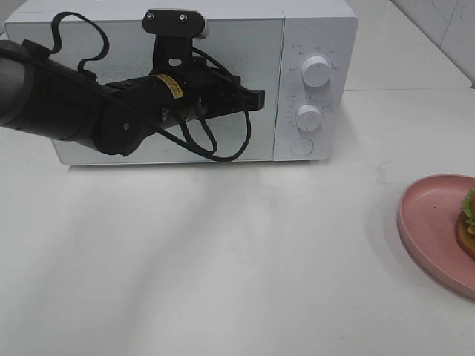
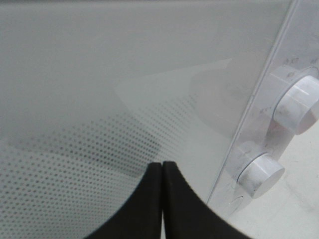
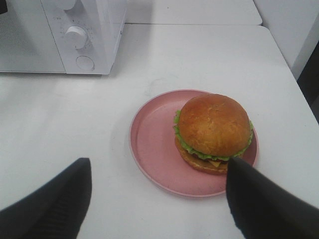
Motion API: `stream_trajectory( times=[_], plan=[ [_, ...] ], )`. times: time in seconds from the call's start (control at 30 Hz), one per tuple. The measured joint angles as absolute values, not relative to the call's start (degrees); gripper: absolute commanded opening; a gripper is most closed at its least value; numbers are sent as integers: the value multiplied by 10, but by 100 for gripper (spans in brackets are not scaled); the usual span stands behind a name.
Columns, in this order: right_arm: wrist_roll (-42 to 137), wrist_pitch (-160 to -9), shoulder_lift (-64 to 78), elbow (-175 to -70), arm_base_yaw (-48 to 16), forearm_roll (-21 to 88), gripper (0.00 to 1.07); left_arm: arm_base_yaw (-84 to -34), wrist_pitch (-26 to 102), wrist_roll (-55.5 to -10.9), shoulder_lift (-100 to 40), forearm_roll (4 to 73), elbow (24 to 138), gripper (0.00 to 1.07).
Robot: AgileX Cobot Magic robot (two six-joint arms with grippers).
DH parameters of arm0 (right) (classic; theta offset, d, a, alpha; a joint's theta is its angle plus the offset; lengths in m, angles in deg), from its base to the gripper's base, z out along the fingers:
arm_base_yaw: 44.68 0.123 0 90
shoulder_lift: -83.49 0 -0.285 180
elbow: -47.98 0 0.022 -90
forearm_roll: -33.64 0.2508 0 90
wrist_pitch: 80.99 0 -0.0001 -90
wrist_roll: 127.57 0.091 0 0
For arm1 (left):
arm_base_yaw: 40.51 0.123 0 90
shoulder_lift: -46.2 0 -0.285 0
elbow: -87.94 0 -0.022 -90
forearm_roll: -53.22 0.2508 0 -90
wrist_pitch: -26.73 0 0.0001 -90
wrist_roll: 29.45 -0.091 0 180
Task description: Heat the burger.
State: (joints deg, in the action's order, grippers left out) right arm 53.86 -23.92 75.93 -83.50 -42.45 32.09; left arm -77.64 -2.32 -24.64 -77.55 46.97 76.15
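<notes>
The left end effector (image 2: 162, 172), pressed together, faces the microwave (image 1: 312, 44) door; only the right wrist view shows the whole burger (image 3: 213, 132).

One white microwave (image 1: 185, 81) with two round knobs (image 1: 317, 72) and one round button (image 1: 302, 147), one burger (image 3: 213, 130), one pink plate (image 3: 154, 149), all on one desk (image 1: 223, 252).

Upright burger (image 3: 214, 132), golden-brown bun, lettuce frill, cheese, off-centre on pink plate (image 3: 152, 144).
</notes>
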Motion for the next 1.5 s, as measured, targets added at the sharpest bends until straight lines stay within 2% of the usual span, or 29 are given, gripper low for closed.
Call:
stream_trajectory(
  times=[0.27, 0.33, 0.37, 0.4, 0.43, 0.47, 0.5, 0.53, 0.57, 0.6, 0.63, 0.77, 0.83, 0.93, 1.0, 1.17, 1.27, 1.3, 1.4, 1.47, 1.5],
  plan=[
    [539, -239, 759, -835, -424, 321, 74, -780, 44, -247, -761, 471, 772, 0],
    [539, -239, 759, -835, -424, 321, 74, -781, 72, -247, -751, 467, 775, 3],
    [539, -239, 759, -835, -424, 321, 74, -783, 109, -247, -741, 465, 777, 15],
    [539, -239, 759, -835, -424, 321, 74, -783, 109, -247, -741, 465, 777, 15],
    [539, -239, 759, -835, -424, 321, 74, -786, 131, -247, -733, 463, 777, 26],
    [539, -239, 759, -835, -424, 321, 74, -793, 176, -247, -720, 463, 777, 52],
    [539, -239, 759, -835, -424, 321, 74, -793, 176, -247, -720, 463, 777, 52],
    [539, -239, 759, -835, -424, 321, 74, -797, 226, -247, -708, 463, 777, 84],
    [539, -239, 759, -835, -424, 321, 74, -800, 256, -247, -701, 463, 777, 97],
    [539, -239, 759, -835, -424, 321, 74, -800, 256, -247, -701, 463, 777, 97],
    [539, -239, 759, -835, -424, 321, 74, -802, 318, -247, -687, 463, 777, 101],
    [539, -239, 759, -835, -424, 321, 74, -802, 405, -247, -666, 466, 777, 100],
    [539, -239, 759, -835, -424, 321, 74, -802, 521, -247, -637, 467, 777, 100],
    [539, -239, 759, -835, -424, 321, 74, -802, 550, -247, -629, 467, 777, 100],
    [539, -239, 759, -835, -424, 321, 74, -802, 633, -247, -605, 468, 777, 100],
    [539, -239, 759, -835, -424, 321, 74, -799, 734, -245, -566, 474, 777, 100],
    [539, -239, 759, -835, -424, 321, 74, -780, 781, -244, -542, 473, 779, 100],
    [539, -239, 759, -835, -424, 321, 74, -755, 809, -244, -525, 473, 780, 100],
    [539, -239, 759, -835, -424, 321, 74, -743, 818, -244, -518, 473, 780, 100],
    [539, -239, 759, -835, -424, 321, 74, -694, 850, -245, -490, 473, 780, 100],
    [539, -239, 759, -835, -424, 321, 74, -694, 850, -245, -490, 473, 780, 100]
  ],
)
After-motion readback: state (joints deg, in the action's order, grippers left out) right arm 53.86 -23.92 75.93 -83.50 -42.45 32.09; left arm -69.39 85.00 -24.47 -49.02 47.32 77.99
